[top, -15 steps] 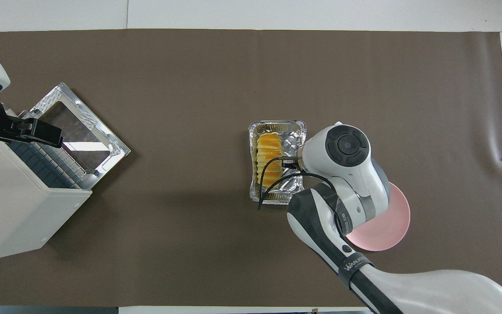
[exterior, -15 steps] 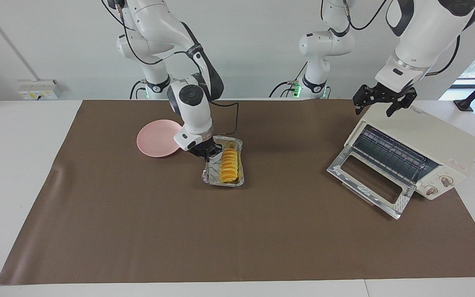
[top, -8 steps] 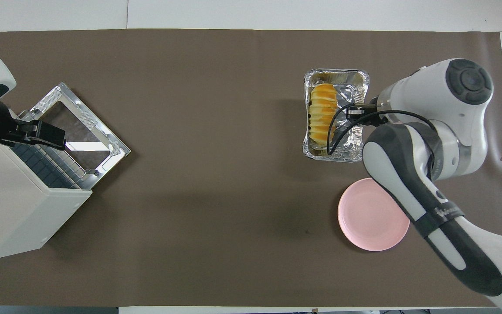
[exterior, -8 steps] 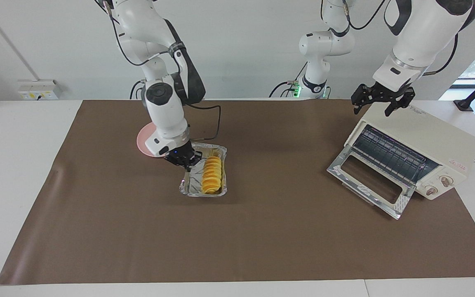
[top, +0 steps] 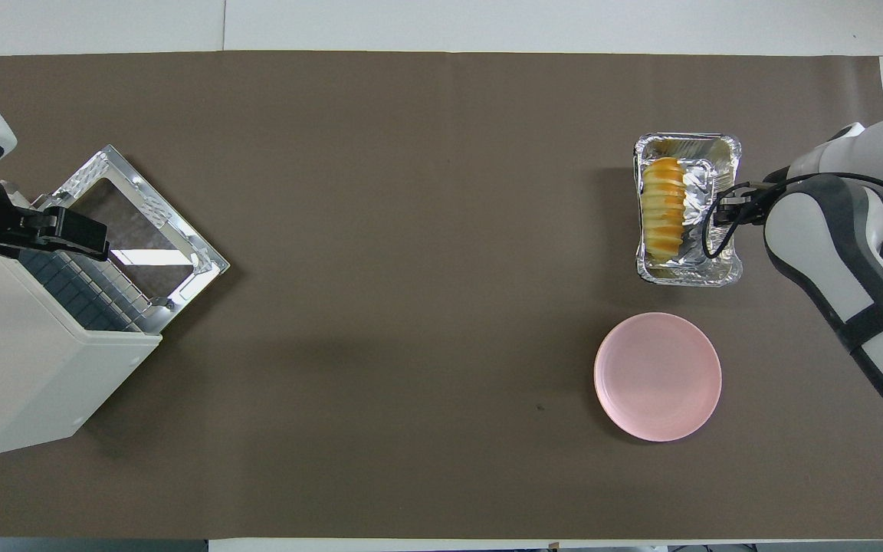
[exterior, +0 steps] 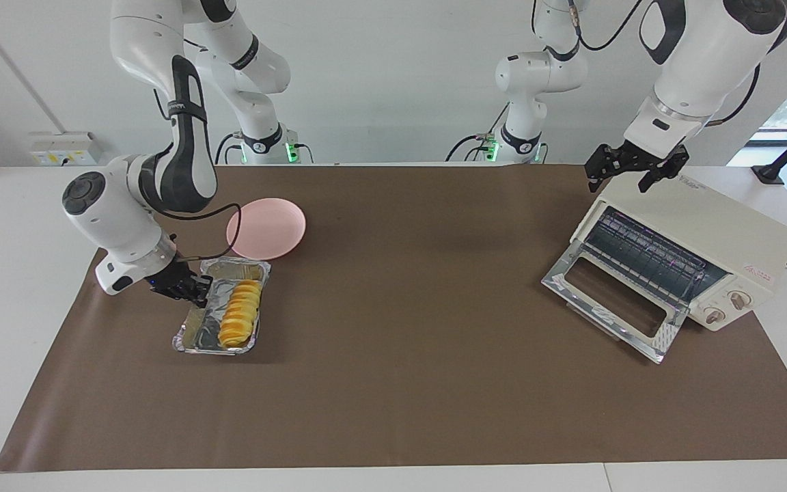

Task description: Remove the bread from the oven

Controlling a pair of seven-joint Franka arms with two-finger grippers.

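The left gripper [exterior: 629,172] is hanging spread over the oven [exterior: 701,239], whose door is lying open with the rack bare. Farther out, toward the right arm's end, the plate [exterior: 267,228] is sitting just nearer than the tray [exterior: 197,331]. The right gripper [exterior: 192,290] is pinching what looks like the tray's rim. The bread [exterior: 240,313] is lying inside, likely light, soft and crushable; taking the tray's rim spares it.

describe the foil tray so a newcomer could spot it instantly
Start at the brown mat, toward the right arm's end. There the round pink plate lies, and the foil tray sits beside it, farther from the robots. It is the only crinkled silver rectangle, holding the golden sliced bread.
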